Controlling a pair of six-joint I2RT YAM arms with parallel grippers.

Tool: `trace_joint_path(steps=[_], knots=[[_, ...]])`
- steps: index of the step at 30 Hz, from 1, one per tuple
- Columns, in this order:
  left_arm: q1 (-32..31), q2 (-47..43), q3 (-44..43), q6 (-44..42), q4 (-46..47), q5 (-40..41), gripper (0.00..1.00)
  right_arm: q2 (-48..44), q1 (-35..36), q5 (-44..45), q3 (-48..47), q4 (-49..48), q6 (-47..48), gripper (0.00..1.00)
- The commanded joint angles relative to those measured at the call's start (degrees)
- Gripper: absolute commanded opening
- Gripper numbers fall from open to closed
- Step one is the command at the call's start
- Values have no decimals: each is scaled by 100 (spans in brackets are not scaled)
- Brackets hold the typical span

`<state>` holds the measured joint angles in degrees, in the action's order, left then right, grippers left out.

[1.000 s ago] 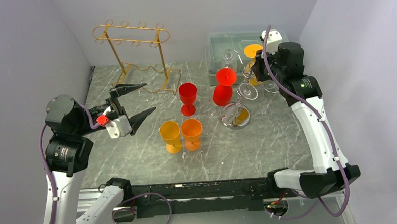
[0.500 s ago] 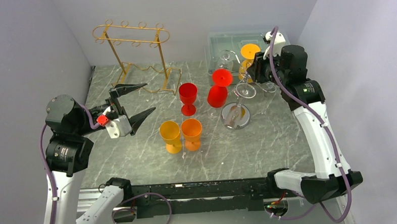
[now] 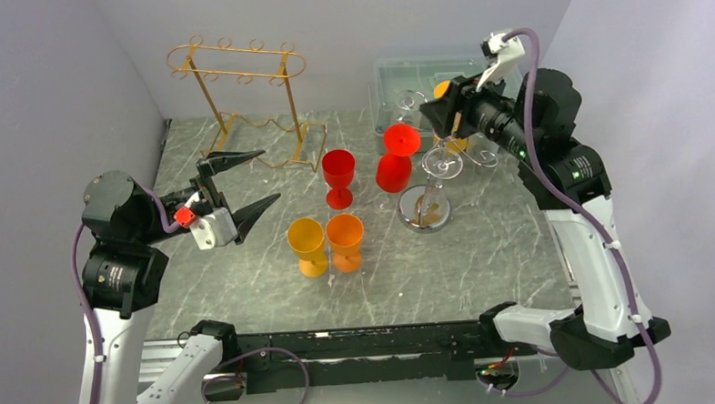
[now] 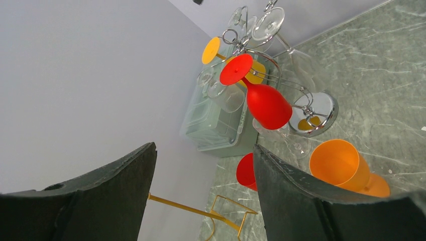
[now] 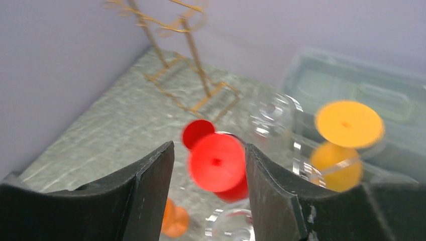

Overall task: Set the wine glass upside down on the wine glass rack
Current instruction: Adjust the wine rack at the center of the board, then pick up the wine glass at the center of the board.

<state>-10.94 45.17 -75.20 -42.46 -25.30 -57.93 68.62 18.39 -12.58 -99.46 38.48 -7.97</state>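
The right claw (image 3: 430, 117) is raised over the far right part of the table (image 3: 484, 260). Its two fingers are spread and nothing sits between them. Just under its tips, a little toward the left arm, stands the wine glass rack (image 3: 411, 209), a chrome wire stand on a round base. The red wine glass (image 3: 394, 171) hangs on that stand upside down, foot uppermost and bowl pointing at the table. It is close below the claw but apart from both fingers (the wrist view is blurred, so the overhead view is what shows this).

An orange glass (image 5: 348, 124) hangs inverted on the same stand, to the right of the claw's fingers in the wrist view. Clear glasses (image 4: 266, 22) hang on other hooks. Beyond the claw, against the back wall, is a see-through plastic bin (image 3: 403, 72).

The left claw (image 3: 269, 176) hovers well apart from all this on the left side, its fingers spread wide and holding nothing. Off its tips toward the right arm stands an upright red glass (image 3: 338, 171). Nearer the arm bases are two upright orange glasses (image 3: 307, 241), touching or nearly so. Past its upper finger, at the back of the table, stands a gold wire rack (image 3: 211, 101).
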Motion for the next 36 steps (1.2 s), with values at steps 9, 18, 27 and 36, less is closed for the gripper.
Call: trace_joint_path(steps=[9,18,27,36], knots=[[13,-26,-1,-81,60,0,75,621,2351,2171,-966,536,-88,61],[13,-26,-1,-81,60,0,75,183,2432,2657,-821,566,33,100],[13,-26,-1,-81,60,0,75,-560,2395,3223,-30,358,-241,100],[13,-26,-1,-81,60,0,75,-744,2268,3090,-312,562,-283,100]])
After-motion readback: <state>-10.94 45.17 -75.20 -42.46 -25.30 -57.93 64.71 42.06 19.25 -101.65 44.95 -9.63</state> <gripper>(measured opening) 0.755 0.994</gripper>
